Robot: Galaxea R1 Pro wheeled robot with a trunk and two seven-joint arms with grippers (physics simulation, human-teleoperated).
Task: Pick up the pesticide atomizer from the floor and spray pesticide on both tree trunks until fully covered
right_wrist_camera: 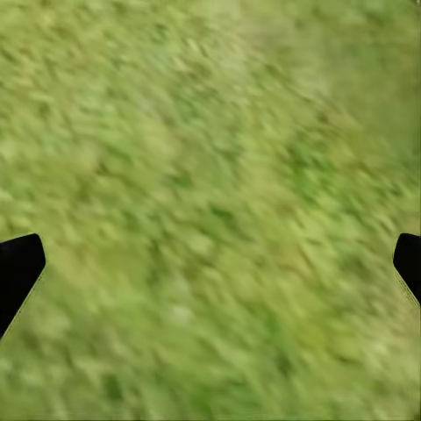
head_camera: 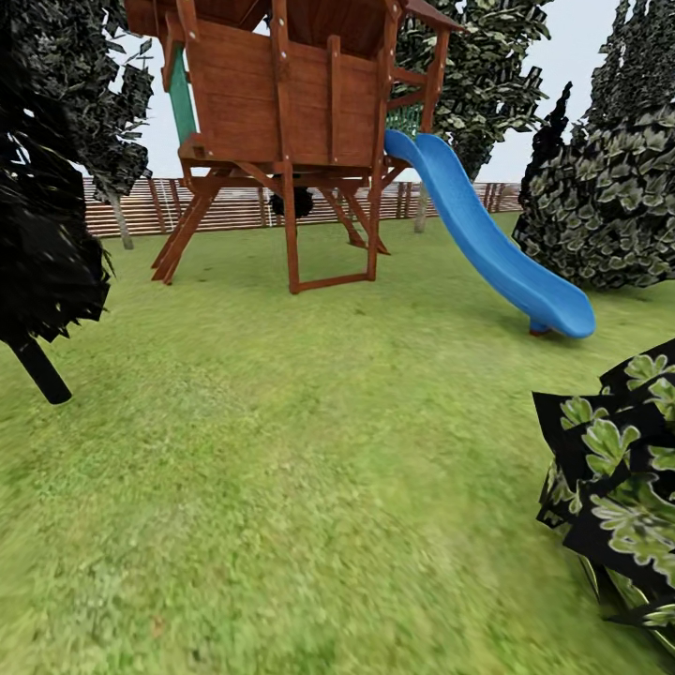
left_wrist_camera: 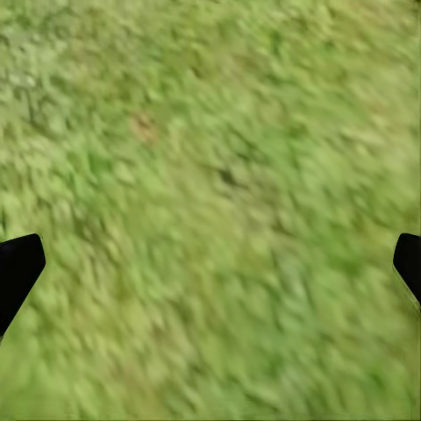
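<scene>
The pesticide atomizer and the paved floor are out of view. I look across the garden lawn (head_camera: 281, 450). Two tall trees with dark jagged foliage rise at the back by the fence: one with a thin pale trunk (head_camera: 120, 223) on the left, the other (head_camera: 487, 75) behind the slide. My left gripper (left_wrist_camera: 210, 272) hangs open over blurred grass, its dark fingertips (left_wrist_camera: 17, 267) at the picture's sides with nothing between them. My right gripper (right_wrist_camera: 210, 272) is open the same way above grass, its fingertips (right_wrist_camera: 17, 267) wide apart.
A wooden play tower (head_camera: 281, 103) with a blue slide (head_camera: 487, 244) stands ahead. A slatted fence (head_camera: 225, 206) closes the back. A dark-leaved plant with a black slanted stem (head_camera: 42, 370) is at the left. Round bushes stand at the right (head_camera: 600, 206) and the near right (head_camera: 619, 487).
</scene>
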